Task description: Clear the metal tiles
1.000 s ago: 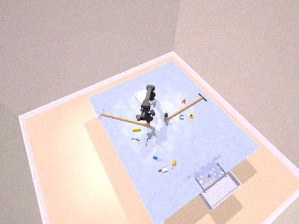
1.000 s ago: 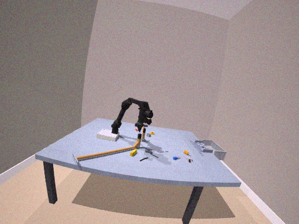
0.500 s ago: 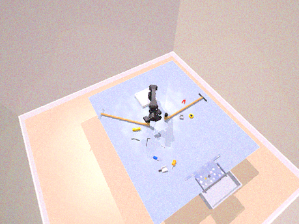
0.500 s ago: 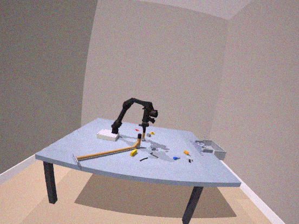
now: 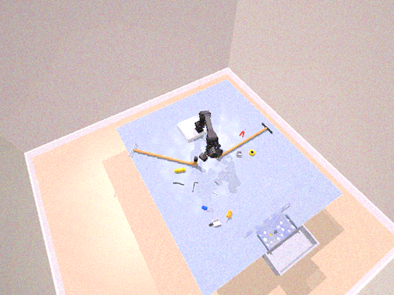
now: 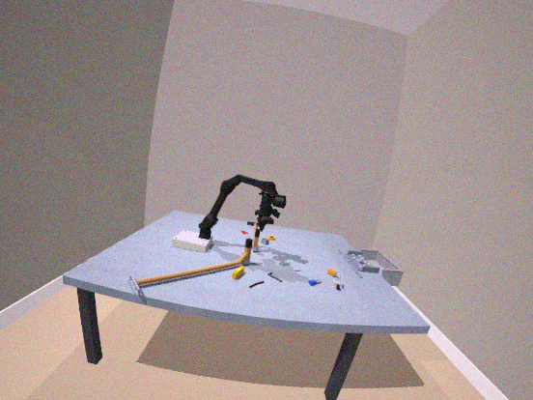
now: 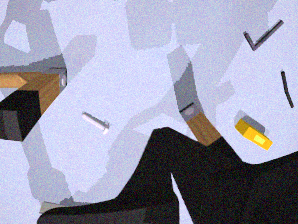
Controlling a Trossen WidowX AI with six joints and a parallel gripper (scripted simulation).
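Two wooden-handled T-shaped tools lie on the table. The dark-headed tool (image 5: pixel 245 142) (image 7: pixel 10 79) has a raised, black-capped grip. The pale-headed tool (image 5: pixel 164 156) (image 6: pixel 188 274) (image 7: pixel 204 129) has a similar raised grip, partly hidden by my hand in the wrist view. My gripper (image 6: pixel 261 229) is shut and empty, above the table close to the dark-headed tool's grip. The steel bench plate (image 5: pixel 291 221) at the far edge carries several small pale tiles (image 5: pixel 265 239), a dark piece and a yellow one. The catch box (image 5: pixel 290 252) (image 6: pixel 393 276) beyond it shows no tiles.
A yellow block (image 5: pixel 179 170) (image 6: pixel 238 272) (image 7: pixel 255 135), a hex key (image 5: pixel 194 186) (image 7: pixel 254 47), a blue item (image 5: pixel 205 208) (image 6: pixel 313 282), an orange item (image 5: pixel 229 214) (image 6: pixel 332 272), a yellow ring (image 5: pixel 252 153) and red pliers (image 5: pixel 242 134) lie around. The white base (image 6: pixel 190 242) is behind.
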